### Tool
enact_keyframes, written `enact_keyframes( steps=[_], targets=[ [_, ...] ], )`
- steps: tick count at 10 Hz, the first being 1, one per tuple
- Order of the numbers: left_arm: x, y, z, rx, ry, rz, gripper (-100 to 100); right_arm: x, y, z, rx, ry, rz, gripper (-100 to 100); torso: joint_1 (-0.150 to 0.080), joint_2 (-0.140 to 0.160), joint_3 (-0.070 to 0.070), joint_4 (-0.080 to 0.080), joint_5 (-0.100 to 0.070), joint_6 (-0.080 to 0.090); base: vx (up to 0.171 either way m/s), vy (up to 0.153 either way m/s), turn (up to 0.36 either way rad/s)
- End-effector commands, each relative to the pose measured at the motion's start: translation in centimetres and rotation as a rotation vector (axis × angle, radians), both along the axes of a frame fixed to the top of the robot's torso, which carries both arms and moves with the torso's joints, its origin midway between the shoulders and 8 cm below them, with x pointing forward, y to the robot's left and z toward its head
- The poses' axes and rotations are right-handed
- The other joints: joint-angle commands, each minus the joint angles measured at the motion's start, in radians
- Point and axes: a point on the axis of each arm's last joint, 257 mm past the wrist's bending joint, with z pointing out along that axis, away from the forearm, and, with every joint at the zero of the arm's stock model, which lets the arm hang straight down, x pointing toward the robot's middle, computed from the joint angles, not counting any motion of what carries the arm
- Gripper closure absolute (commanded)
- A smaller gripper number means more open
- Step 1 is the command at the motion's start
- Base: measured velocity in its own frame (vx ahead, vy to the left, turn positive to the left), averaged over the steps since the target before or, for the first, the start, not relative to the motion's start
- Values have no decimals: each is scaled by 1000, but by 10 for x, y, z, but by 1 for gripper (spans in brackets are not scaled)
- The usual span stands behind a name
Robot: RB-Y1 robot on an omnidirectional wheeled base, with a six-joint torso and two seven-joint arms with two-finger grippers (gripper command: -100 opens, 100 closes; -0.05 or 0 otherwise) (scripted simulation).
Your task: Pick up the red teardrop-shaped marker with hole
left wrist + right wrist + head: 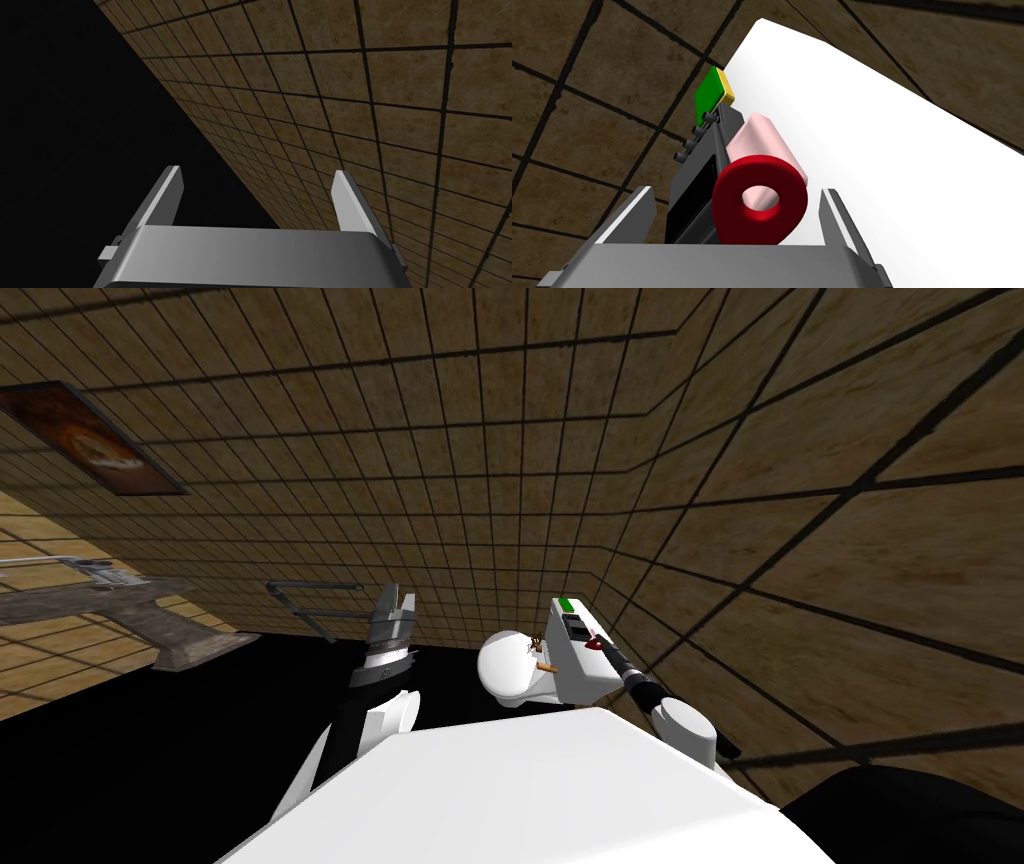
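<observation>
the red marker (732, 225) sits on the white tank lid (892, 150), between the right end effector's (737, 192) open fingers, touching neither. it looks stiff, light and smooth (likely slippery), so grip squarely across the ring's outer sides. the left end effector (257, 195) is open too.

Both arms out, both grippers spread.
Right arm reaches over the white tank (580, 680), right gripper (735, 191) fingers apart; left gripper (257, 172) raised left of it, fingers apart.
</observation>
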Motion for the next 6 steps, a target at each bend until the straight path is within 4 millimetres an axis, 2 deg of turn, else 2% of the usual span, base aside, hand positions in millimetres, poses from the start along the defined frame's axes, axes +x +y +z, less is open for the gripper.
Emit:
enact_keyframes(
  steps=[1, 4, 6],
  targets=[
    [0, 0, 0, 0, 0, 0, 0, 3, -11, -1, 0, 1, -19, -100, 0, 0, 0, 0, 0, 0, -15, 12, 167],
    [0, 0, 0, 0, 0, 0, 0, 9, -33, -3, 0, 0, -57, -100, 1, 2, 1, 1, 0, -1, -31, 14, 125],
    [0, 0, 0, 0, 0, 0, 0, 9, -33, -4, 0, 2, -54, -100, 1, 1, 1, 1, 0, -1, -15, 11, 56]
  ],
)
